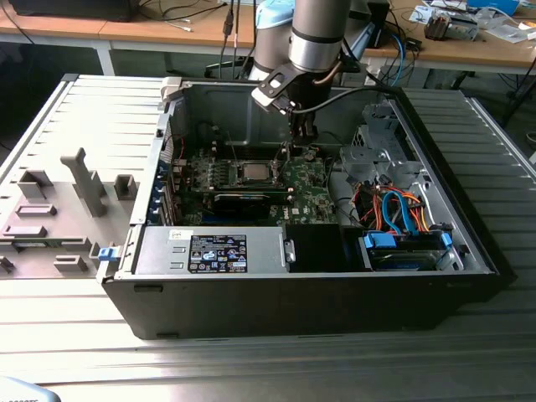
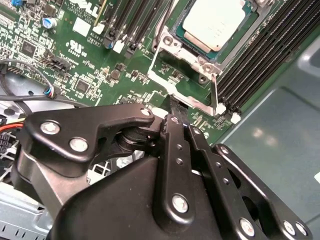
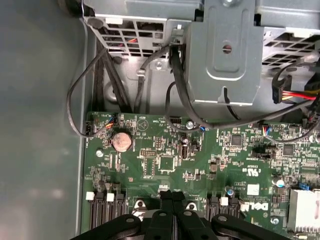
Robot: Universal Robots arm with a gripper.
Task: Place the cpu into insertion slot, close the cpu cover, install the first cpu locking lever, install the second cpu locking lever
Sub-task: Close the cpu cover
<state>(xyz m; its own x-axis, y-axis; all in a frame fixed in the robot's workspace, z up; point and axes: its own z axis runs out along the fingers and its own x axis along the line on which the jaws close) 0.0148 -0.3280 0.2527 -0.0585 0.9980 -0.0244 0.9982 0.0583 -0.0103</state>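
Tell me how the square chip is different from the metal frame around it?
The cpu is a solid square with a dull pale top; the cpu cover is a thin frame, open in the middle. The cpu cover is bigger, reaching around the cpu. Both are silvery, square and flat on the green board.

Place: robotics lab | wooden workbench (image 1: 167,35), cables (image 1: 194,12) | opened computer case (image 1: 293,297)

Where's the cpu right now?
The cpu sits in the insertion slot mid-board, just to the exterior view's left of the hand.
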